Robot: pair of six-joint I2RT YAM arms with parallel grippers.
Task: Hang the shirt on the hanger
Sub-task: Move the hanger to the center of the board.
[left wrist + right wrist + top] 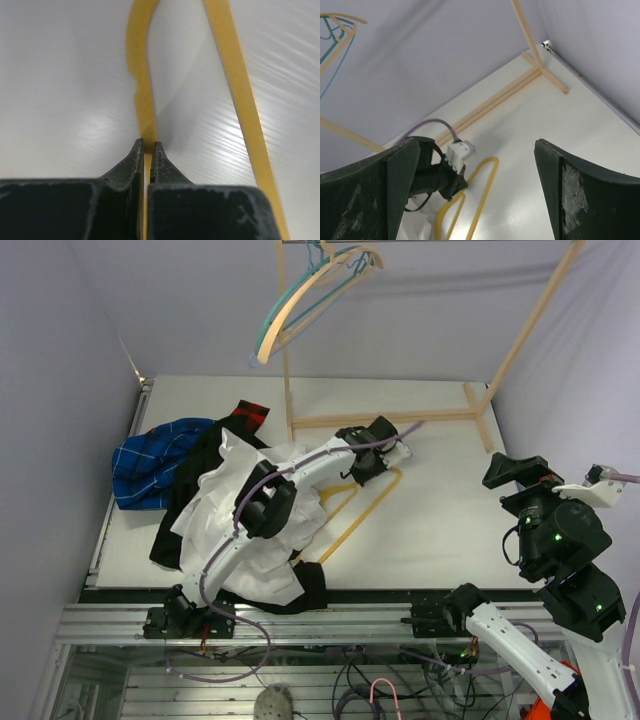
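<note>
Your left gripper [147,146] pinched the one yellow hanger [141,100], your right gripper [476,150] gaped wide, one white shirt [215,512] lay beside, and three other hangers [285,317] hung above.

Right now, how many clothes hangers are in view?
4: thin yellow hanger on the table, in the left gripper; pale wooden hanger, teal hanger and blue hanger on the rack. Clothes may hide more.

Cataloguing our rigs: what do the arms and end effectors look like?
Left arm: white links, black joints, lilac cable alongside. Right arm: black housings with green lights, white lower link. Left end effector and right end effector: black fingers.
</note>
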